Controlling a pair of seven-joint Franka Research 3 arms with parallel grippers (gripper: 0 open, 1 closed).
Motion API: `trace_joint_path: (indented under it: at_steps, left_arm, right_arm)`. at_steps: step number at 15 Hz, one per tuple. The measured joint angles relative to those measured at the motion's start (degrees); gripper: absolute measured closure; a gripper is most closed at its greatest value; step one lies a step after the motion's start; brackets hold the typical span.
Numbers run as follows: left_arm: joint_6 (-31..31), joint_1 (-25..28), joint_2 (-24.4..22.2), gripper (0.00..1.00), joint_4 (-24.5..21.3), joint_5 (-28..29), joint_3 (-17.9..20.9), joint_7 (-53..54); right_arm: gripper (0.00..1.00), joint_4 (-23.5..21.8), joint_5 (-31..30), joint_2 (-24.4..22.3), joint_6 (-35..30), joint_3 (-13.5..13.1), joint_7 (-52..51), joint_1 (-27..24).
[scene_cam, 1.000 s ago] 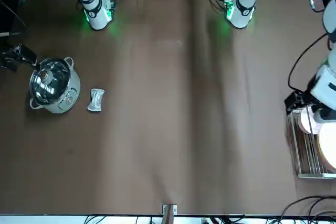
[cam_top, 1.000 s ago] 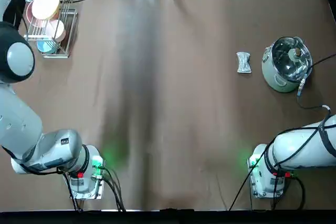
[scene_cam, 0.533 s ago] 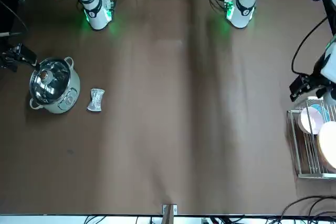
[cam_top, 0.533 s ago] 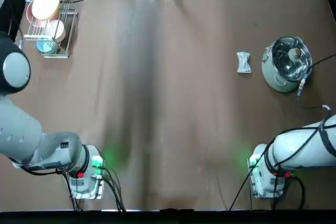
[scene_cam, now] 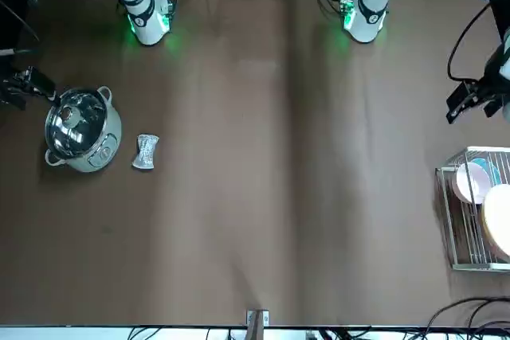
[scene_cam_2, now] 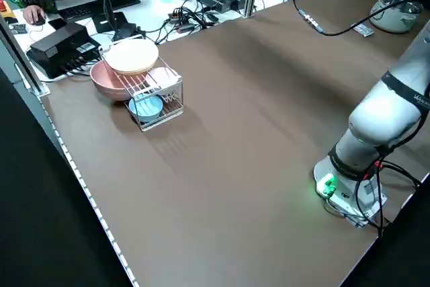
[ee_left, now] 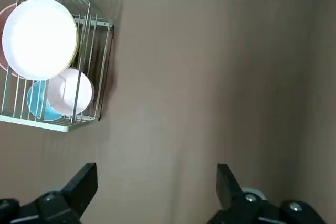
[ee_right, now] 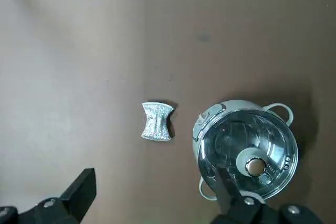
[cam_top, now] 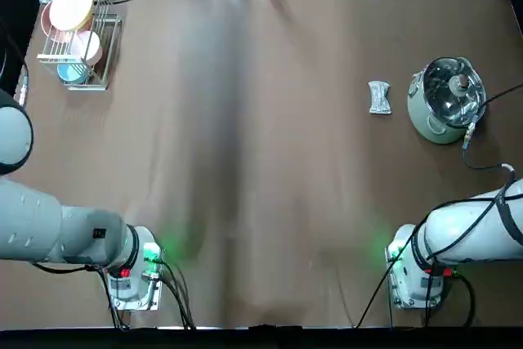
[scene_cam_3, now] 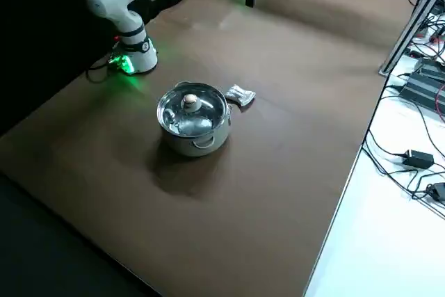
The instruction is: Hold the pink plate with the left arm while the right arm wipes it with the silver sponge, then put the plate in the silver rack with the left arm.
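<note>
Losing part of the salmon-pink bowl [ee_left: 3, 17] past the left wrist view's edge.
Hiding some glass pot lid [ee_right: 241, 140] behind the right gripper [ee_right: 156, 171].

A brown-covered table [cam_top: 245, 161] carries a silver rack [ee_left: 100, 23] near the open left gripper [ee_left: 157, 187], beyond its fingertips. Below the open right gripper [ee_right: 157, 187], a silver sponge [ee_right: 156, 121] lies flat beside a lidded pot [ee_right: 247, 150], the two apart on the surface.

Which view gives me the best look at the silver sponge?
The right wrist view: silver sponge largest, unobstructed, pinched middle clear. Top, front and right side views show it smaller; left side view, just a sliver near the cable; left wrist view, none.
</note>
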Motion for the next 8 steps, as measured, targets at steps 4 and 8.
trace_joint_path:
  at_steps: [4,8]
  left_arm:
    - [-3.1,-2.4,-0.6,0.0,1.0,0.0,1.4,0.0]
    - [-7.4,-2.3,-0.3,0.0,0.8,-0.3,1.4,0.1]
  right_arm:
    - [0.0,0.0,-1.3,0.0,0.1,0.1,0.0,0.0]
    - [0.0,0.0,-2.7,0.0,0.2,0.3,0.0,0.0]
